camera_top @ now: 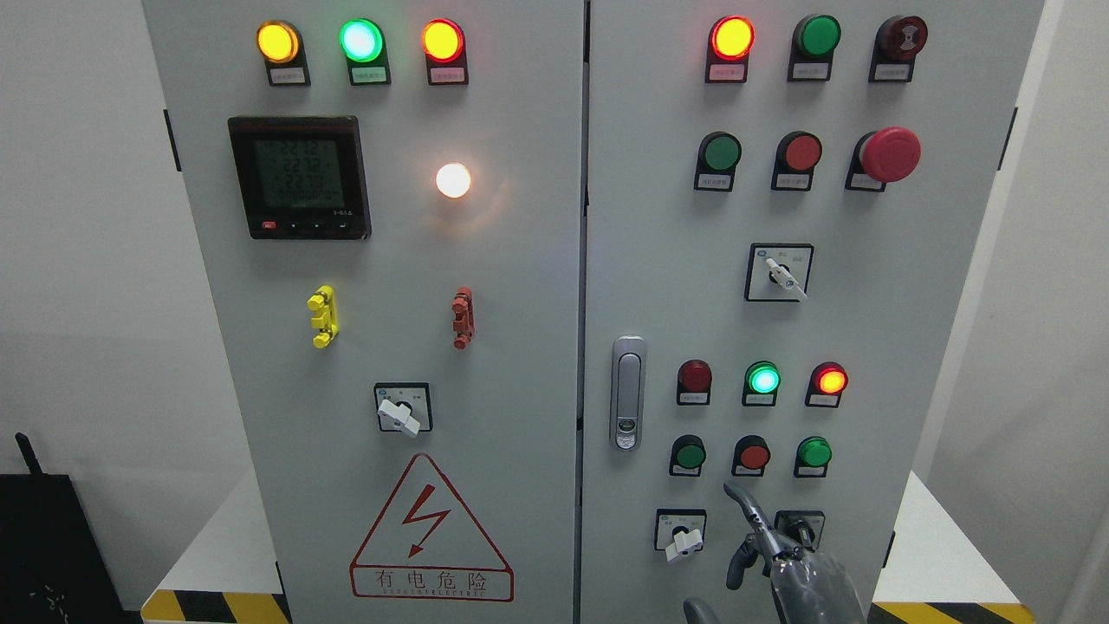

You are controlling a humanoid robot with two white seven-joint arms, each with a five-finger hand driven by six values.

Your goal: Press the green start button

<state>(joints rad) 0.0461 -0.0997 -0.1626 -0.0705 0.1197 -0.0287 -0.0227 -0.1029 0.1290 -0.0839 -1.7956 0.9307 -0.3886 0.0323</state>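
Nearest the camera, at the bottom edge of the head view, the right robot hand rises in front of the right-hand door of a grey electrical control cabinet; its arm enters from the lower right, one finger is extended upward and the remaining fingers are curled loosely, holding nothing. The left arm is not in view. Taking the extended finger as landmark, a row of three push buttons lies just above its tip: a green button up and to the left, a red button almost directly above, and a brighter green button up and to the right. The labels are too small to read, so which green button is the start button cannot be told; the fingertip is apart from all three. Above the row stand three indicator lamps, the middle green lamp being lit. A white rotary selector switch lies left of the finger, and a second one is partly hidden behind the hand. A door latch lies further up and to the left. As a judgement, the button is a rigid, spring-loaded plastic cap fixed in the panel: nothing to grasp, only a short, square push on the cap centre with one fingertip, avoiding the adjacent red button.
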